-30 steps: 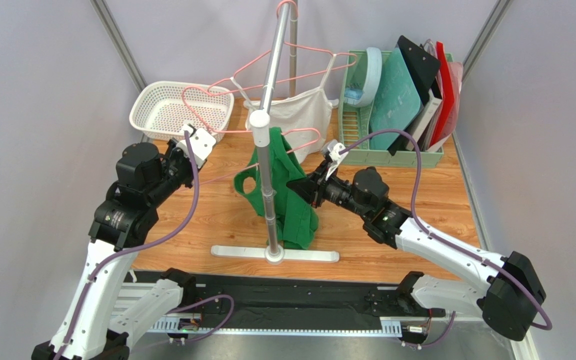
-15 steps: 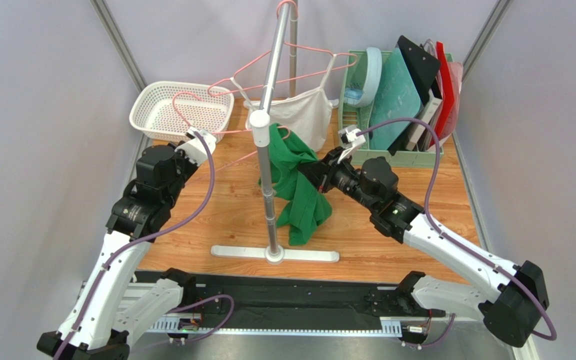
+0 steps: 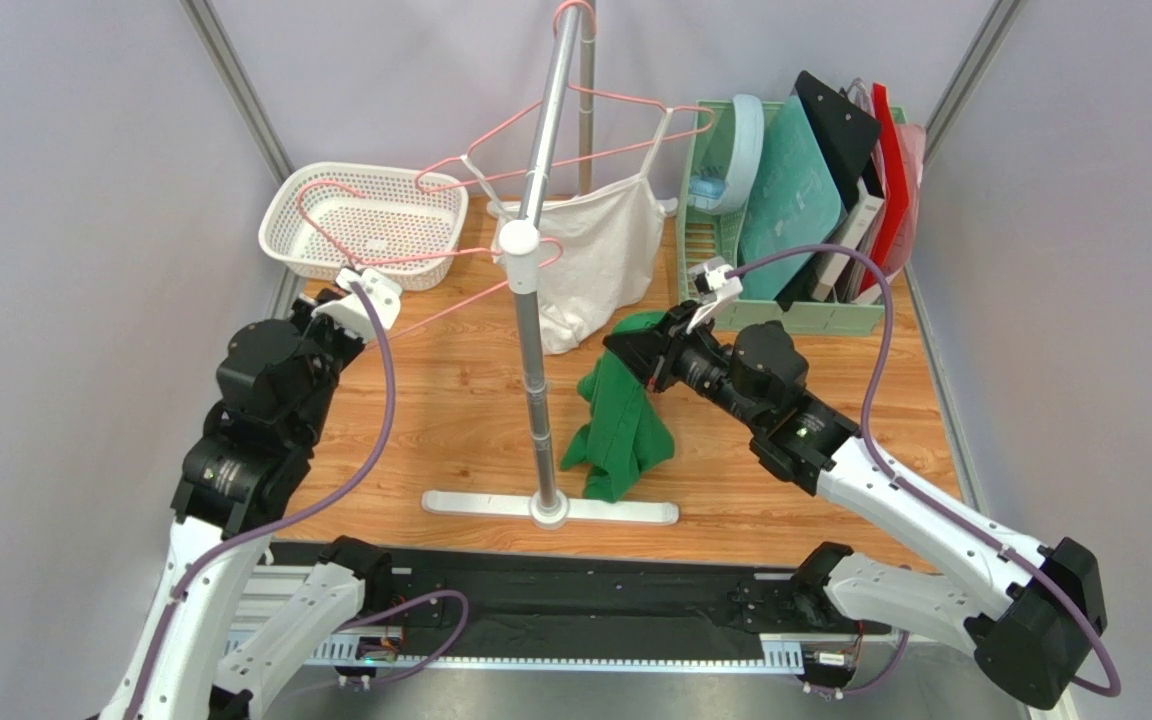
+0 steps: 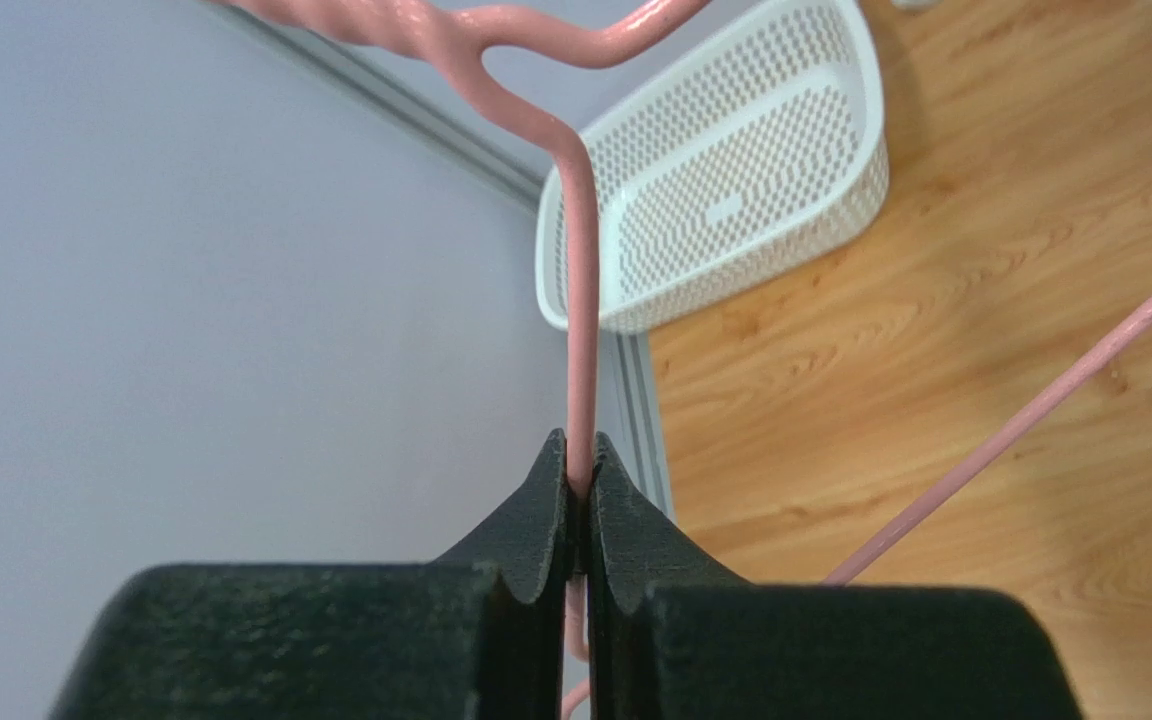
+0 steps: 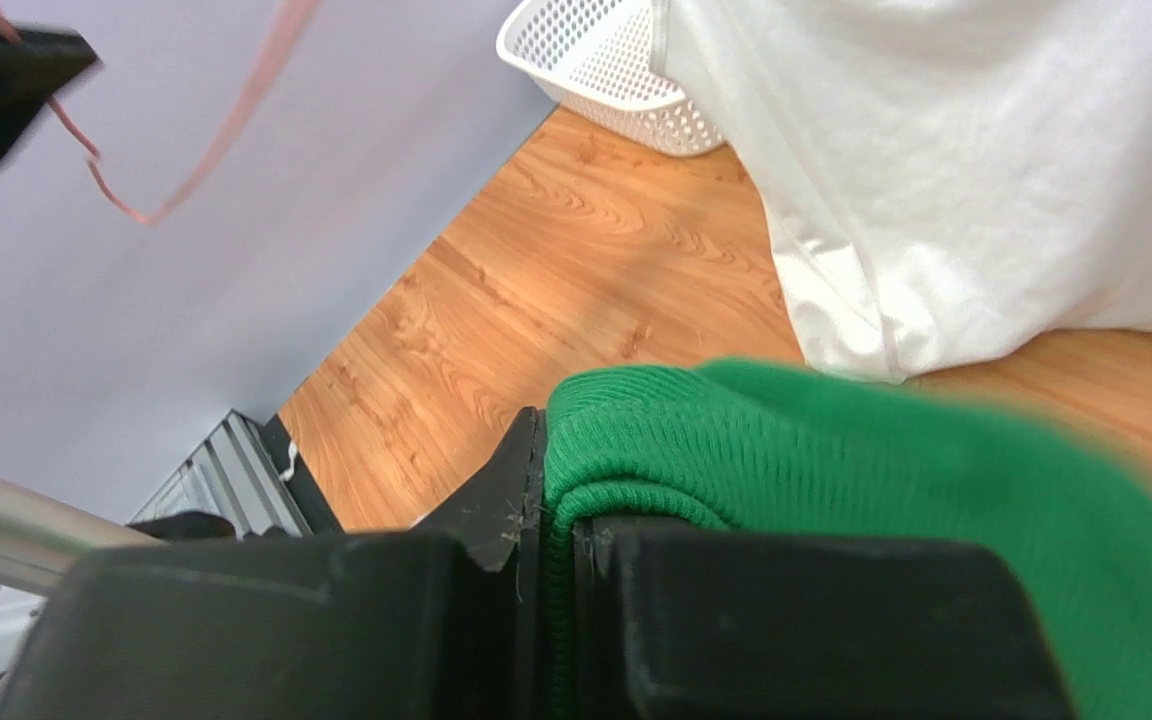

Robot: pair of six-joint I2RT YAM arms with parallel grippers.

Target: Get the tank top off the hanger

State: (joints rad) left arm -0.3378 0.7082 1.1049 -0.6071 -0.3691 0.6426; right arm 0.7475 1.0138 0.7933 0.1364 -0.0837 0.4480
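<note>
White basket (image 3: 387, 240), white garment (image 3: 597, 248), green rack (image 3: 793, 315)

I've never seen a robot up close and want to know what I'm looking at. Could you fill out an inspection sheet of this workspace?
Surface: wooden tabletop, carrying the stand's flat base.
Job's things: green tank top appears clear of the pink hanger, dangling right of the clothes stand.
Clutter: white garment hanging on the stand; white basket at the far left; green rack of upright boards at the far right.
Grippers: left gripper shut on the hanger wire; right gripper shut on the tank top.
Cables: purple cables loop along both arms.
Surroundings: grey walls on three sides.
</note>
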